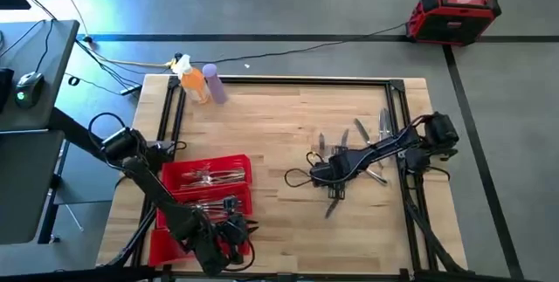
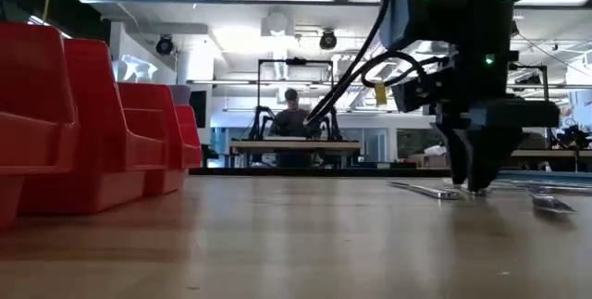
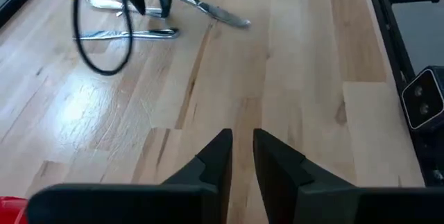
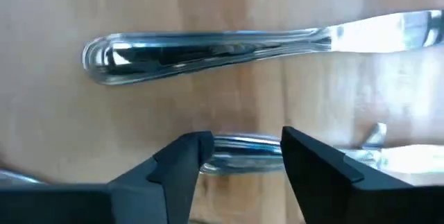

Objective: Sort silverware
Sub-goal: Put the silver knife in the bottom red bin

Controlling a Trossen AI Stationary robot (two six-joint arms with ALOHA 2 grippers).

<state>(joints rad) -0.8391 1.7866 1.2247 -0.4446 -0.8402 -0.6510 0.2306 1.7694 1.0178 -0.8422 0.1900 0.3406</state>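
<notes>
The right end effector is down at the bench with its fingers spread on either side of a silver handle that lies across the gap between them; they are not yet pressed onto it, so this looks like the line-up for a pinch. Just beyond that handle lies a knife, parallel and close, which leaves the far side of the grasp little room. In the high view this end effector sits among the loose silverware scattered on the bench's right half, reached by the right arm coming in from the right edge.

The left end effector hangs over bare wood near the front edge, its fingers nearly together with only a narrow slit between, holding nothing. It waits beside the red tray, whose compartments already hold several pieces of sorted silverware. Two bottles stand at the back left corner, well clear of the work.
</notes>
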